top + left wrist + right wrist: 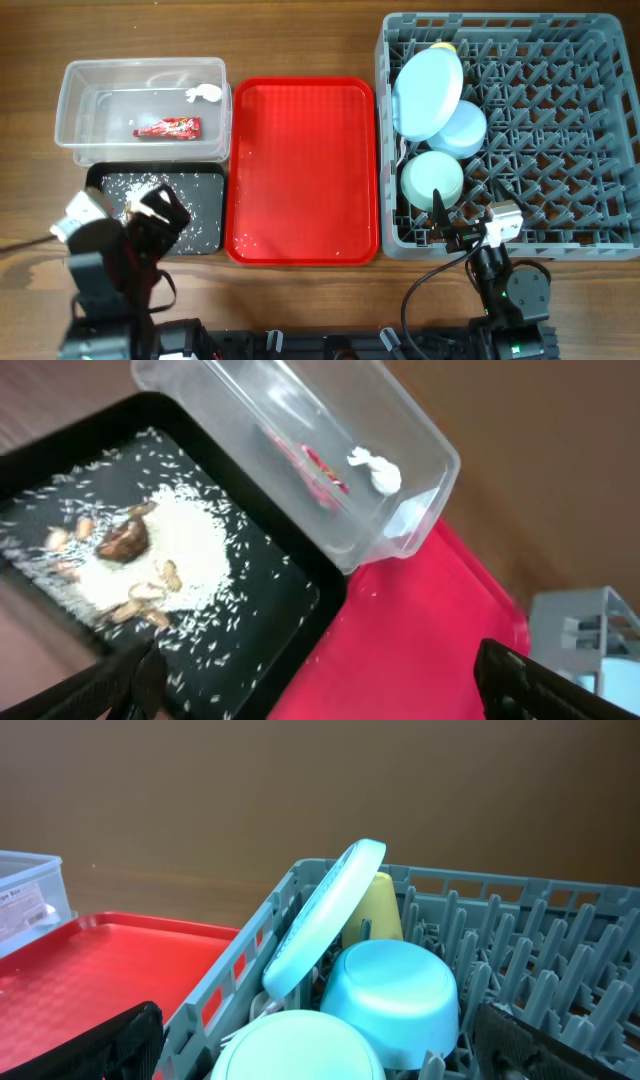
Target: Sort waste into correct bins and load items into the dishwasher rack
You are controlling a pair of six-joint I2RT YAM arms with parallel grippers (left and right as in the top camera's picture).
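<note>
Black left gripper (150, 208) spread over black tray (207, 183), right gripper (470, 222) spread over grey rack (560, 150)

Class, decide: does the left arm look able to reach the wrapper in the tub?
Probably yes: the tub is open-topped, nothing covers the wrapper, and the left gripper hovers open over the adjacent black tray.

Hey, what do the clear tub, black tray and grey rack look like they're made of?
The clear tub is likely thin glossy plastic: the wrapper and tissue show through its walls. The black tray is probably plastic, smooth with a slight sheen. The grey rack looks like matte moulded plastic, with uniform pegs and lattice walls.
</note>
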